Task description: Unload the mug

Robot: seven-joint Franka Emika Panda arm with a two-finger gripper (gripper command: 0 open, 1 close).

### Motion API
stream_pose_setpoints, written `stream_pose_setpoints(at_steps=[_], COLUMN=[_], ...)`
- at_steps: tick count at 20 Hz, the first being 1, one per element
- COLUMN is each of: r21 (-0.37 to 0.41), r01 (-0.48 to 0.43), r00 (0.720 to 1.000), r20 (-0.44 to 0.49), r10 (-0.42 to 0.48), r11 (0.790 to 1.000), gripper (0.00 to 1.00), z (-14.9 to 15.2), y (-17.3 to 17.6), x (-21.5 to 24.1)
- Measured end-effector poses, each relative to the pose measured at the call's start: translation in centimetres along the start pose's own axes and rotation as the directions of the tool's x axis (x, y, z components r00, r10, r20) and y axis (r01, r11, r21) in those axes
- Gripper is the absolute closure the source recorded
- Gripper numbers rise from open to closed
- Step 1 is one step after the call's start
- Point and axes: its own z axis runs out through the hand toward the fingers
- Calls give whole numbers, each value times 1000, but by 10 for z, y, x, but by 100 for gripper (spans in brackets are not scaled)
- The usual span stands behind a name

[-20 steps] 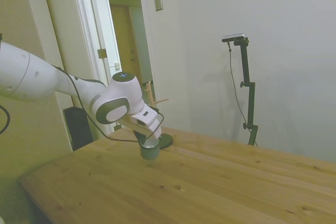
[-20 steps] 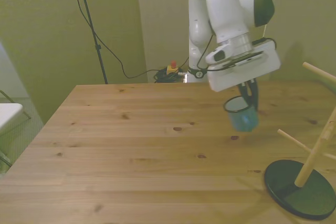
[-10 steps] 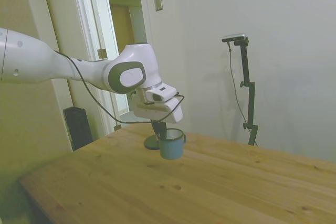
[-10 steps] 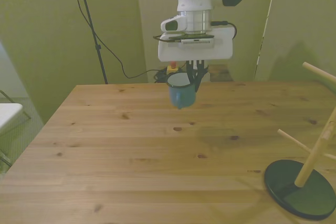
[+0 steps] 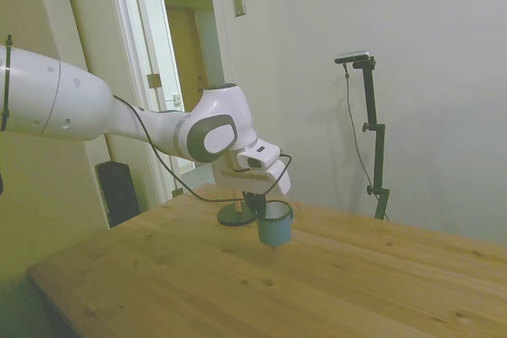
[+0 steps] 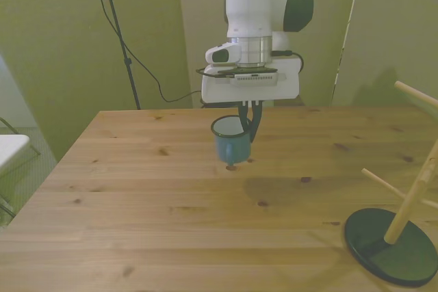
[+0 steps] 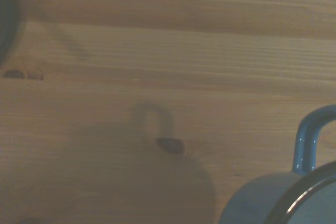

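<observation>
The end effector (image 6: 248,128) grasps the mug (image 6: 229,141) by its rim, upright just above the counter (image 6: 137,196). Since half a second ago it has come lower and nearer the camera (well clear of the peg stand (image 6: 400,220)).

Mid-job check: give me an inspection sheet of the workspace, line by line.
Surface: wooden table, bare planks with knots.
Job's things: teal mug upright, held above the table; its shadow shows in the wrist view.
Clutter: wooden peg stand at the front view's right, apart from the mug.
End effector: shut on the mug's rim.
Cables: black cable hanging behind the table.
Surroundings: open doorway in the side view.
</observation>
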Motion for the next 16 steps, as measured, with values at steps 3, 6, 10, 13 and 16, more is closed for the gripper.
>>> stream_pose_setpoints(at_steps=[3,6,10,13,16], r21=[12,13,15,26,51], r01=[-2,0,4,3,4], r00=[1000,1000,1000,1000,1000], r20=[-5,-5,-5,2,7], r10=[2,0,-4,-3,-4], r11=[1000,1000,1000,1000,999], gripper=[100,100,100,100,100], z=[-5,-5,-5,-4,5], y=[-3,-5,-9,-13,-22], x=[2,1,-2,-5,-13])
